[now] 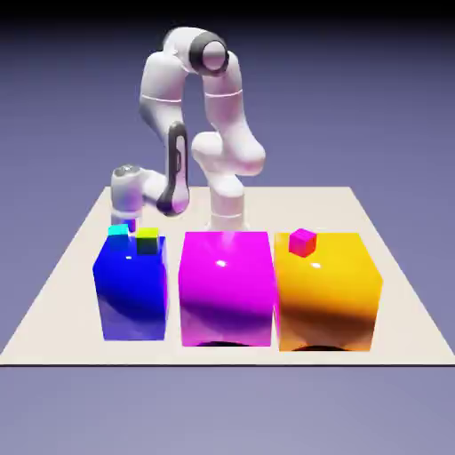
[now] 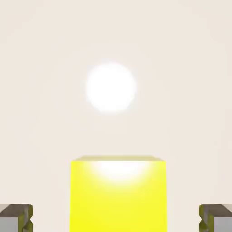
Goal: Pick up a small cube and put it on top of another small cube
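Jaws apart, small cube [image 2: 118,195] lined up between gripper [image 1: 123,216] fingertips toward table's far edge; skewed closing could shove it aside.

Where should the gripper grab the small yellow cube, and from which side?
Probably by its two opposite side faces, coming straight down from above. The small yellow cube lies flat on the table, squared between the open gripper finger tips, with clearance either side.
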`<control>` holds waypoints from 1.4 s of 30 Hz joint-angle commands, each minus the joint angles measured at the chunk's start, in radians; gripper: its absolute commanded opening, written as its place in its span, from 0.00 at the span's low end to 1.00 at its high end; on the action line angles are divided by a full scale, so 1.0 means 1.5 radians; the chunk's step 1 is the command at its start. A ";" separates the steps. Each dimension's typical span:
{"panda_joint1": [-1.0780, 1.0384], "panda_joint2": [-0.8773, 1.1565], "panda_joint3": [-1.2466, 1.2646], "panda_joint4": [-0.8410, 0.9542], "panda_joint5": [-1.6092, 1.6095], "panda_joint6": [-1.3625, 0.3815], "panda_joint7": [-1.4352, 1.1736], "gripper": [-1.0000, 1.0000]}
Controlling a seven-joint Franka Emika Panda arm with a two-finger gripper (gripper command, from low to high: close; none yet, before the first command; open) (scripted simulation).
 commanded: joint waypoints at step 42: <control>0.356 -0.427 -0.003 0.265 0.028 -0.671 -0.493 0.00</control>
